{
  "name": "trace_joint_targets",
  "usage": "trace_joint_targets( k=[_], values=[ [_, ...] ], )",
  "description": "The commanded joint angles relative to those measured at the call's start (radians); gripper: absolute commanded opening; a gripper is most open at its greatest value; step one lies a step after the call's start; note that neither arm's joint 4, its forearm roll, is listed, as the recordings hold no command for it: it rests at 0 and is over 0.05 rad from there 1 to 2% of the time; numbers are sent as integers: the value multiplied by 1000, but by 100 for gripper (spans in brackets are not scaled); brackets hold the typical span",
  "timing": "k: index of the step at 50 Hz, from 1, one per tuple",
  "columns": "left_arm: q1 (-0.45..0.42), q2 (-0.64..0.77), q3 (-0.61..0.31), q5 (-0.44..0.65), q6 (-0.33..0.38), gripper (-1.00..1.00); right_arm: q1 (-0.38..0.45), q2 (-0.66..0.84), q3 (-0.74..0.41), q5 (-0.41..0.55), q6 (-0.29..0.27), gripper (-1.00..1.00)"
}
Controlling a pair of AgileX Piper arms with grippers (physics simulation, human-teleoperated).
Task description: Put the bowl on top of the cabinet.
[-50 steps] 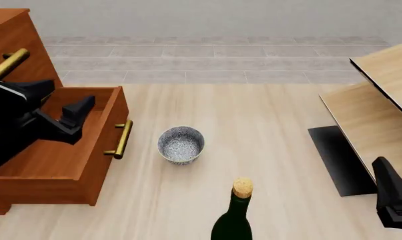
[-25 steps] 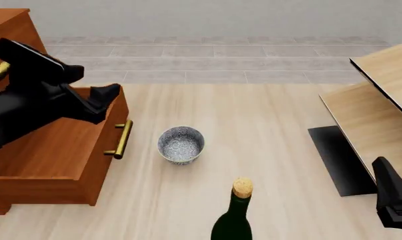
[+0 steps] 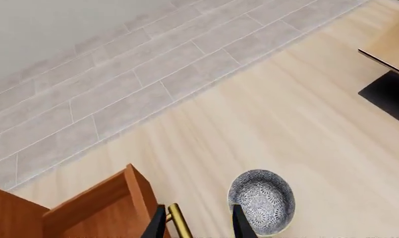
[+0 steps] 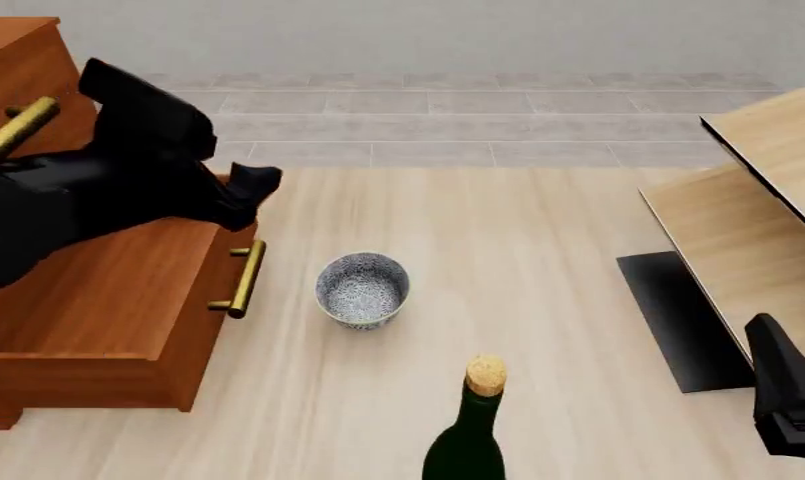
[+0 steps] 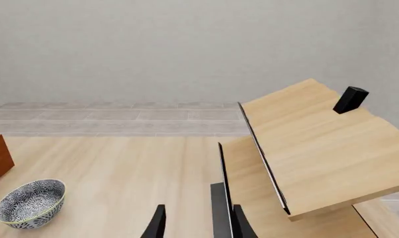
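The speckled grey-white bowl (image 4: 362,288) stands upright on the floor, just right of the cabinet's (image 4: 29,70) pulled-out drawer (image 4: 109,320) and its brass handle (image 4: 246,278). My left gripper (image 4: 258,184) hovers above the drawer's far right corner, up and left of the bowl, open and holding nothing. In the left wrist view the bowl (image 3: 262,201) lies just past one of the spread fingertips (image 3: 242,224), beside the drawer corner (image 3: 106,208). My right gripper (image 4: 772,350) stays low at the right edge, open and empty. The right wrist view has the bowl (image 5: 30,202) far to one side.
A dark green corked bottle (image 4: 466,430) stands near the front edge, below and right of the bowl. Pale wood furniture with black edging (image 4: 762,200) leans along the right side, close to the right gripper (image 5: 199,223). A small black block (image 5: 351,99) rests on its panel.
My left arm has risen out of the open drawer and swung right and forward, ending over the drawer's far corner nearer the bowl. Bowl, bottle and right arm have not moved.
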Motion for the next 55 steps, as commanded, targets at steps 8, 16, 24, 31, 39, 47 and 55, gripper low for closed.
trace_joint_targets(
  k=[8, 16, 24, 31, 39, 47, 55],
  values=[
    [-14, 99, -72, 56, -29, 100, 0, 0, 0, 0, 0, 100],
    [-26, 132, -89, 54, -19, 100, 0, 0, 0, 0, 0, 100],
    [-43, 186, -106, 42, -11, 100, 0, 0, 0, 0, 0, 100],
    [-60, 224, -119, 39, -11, 100, 0, 0, 0, 0, 0, 100],
    [-74, 239, -127, 32, 4, 100, 0, 0, 0, 0, 0, 100],
    [-86, 274, -118, -1, 11, 100, 0, 0, 0, 0, 0, 100],
    [-95, 287, -110, -16, 16, 100, 0, 0, 0, 0, 0, 100]
  ],
)
